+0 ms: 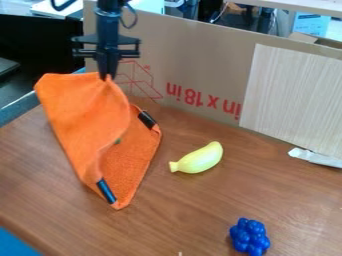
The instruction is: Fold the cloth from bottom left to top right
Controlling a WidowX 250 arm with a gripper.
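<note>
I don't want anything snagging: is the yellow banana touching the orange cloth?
No, the banana lies to the right of the cloth, with a strip of tabletop between them.

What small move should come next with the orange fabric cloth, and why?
Probably carry the gripper a little toward the picture's right and lower it, jaws shut. They pinch the orange fabric cloth at a raised point left of the upper black strip on its right edge, so the fold seems not yet laid down.
</note>
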